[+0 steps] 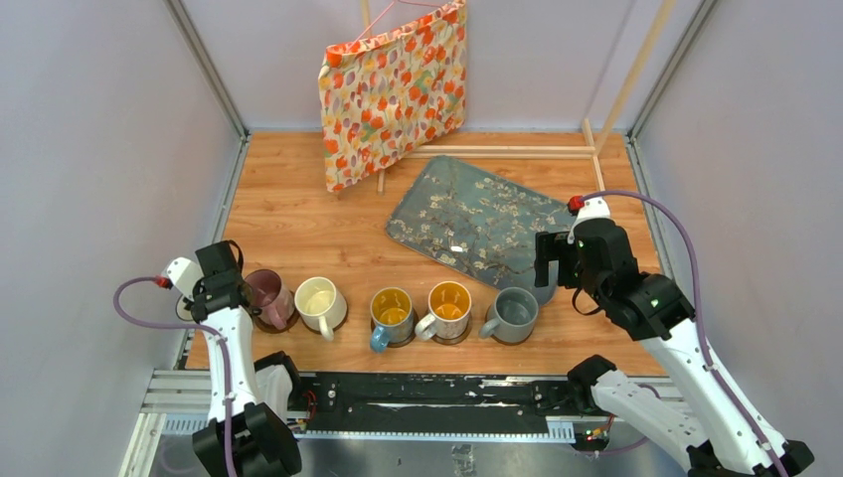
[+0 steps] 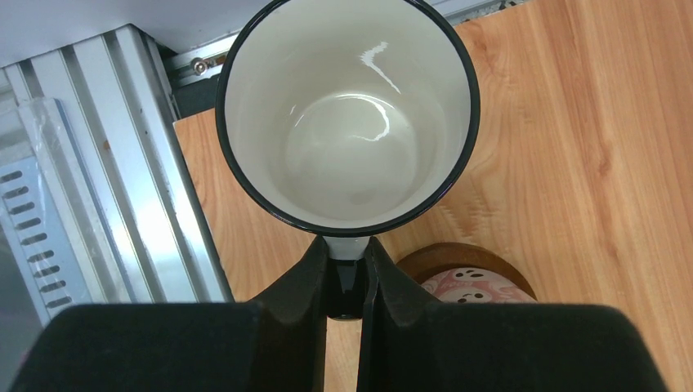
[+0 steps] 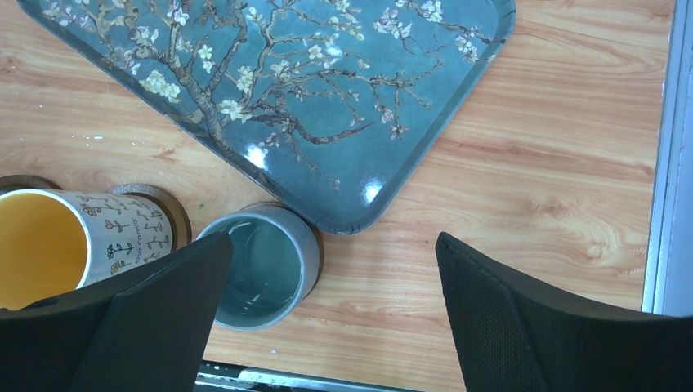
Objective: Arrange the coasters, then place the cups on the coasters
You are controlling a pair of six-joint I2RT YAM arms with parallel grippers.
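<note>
Overhead, a row from pink cup [image 1: 268, 295] to grey cup [image 1: 515, 313] lines the near edge of the desk [image 1: 298, 219]. Left wrist: the left end effector [image 2: 347, 273] grips the white cup [image 2: 347, 114] by its handle over the near-left corner. Right wrist: the right end effector [image 3: 333, 269] hangs open above the grey cup [image 3: 261, 273].

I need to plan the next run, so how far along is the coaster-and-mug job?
Done: the pink mug, cream mug, blue-handled mug, patterned mug and grey mug stand in a row, brown coasters showing under most. In hand: the left hand grips the dark-rimmed mug by its handle, beside the pink one. Left: setting it on its coaster, which I cannot see.
</note>
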